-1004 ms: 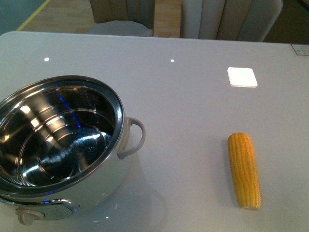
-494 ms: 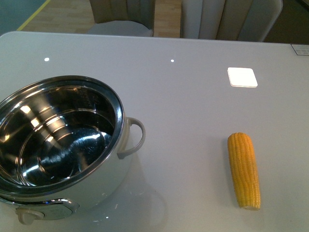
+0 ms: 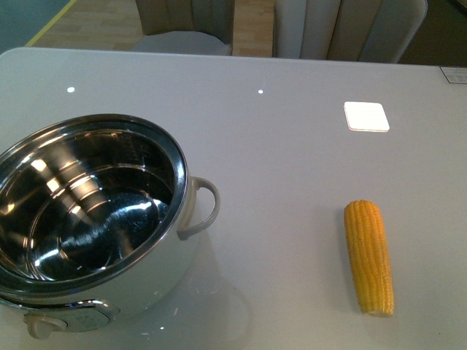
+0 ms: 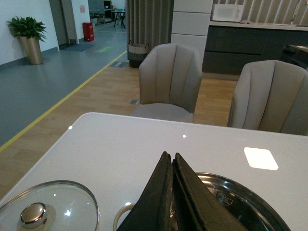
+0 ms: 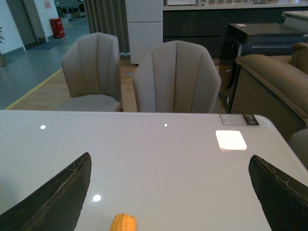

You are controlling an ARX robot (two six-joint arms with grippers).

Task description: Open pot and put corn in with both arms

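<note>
pot (image 3: 180, 172) uncovered, glass lid (image 4: 67, 202) beside it, corn (image 3: 369, 257) lying well off to its right. left gripper (image 4: 171, 157) pinched closed, empty; right gripper (image 5: 169, 159) spread wide, facing the corn. an off-centre squeeze could roll it away.

Bright, sharp; glare inside pot (image 3: 95, 219) (table (image 3: 292, 182) too).

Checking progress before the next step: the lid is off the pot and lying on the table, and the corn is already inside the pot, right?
Not quite. The lid is off and lying on the table, but the corn is not in the pot. The front view shows it on the table to the pot's right, and the pot is empty.
</note>
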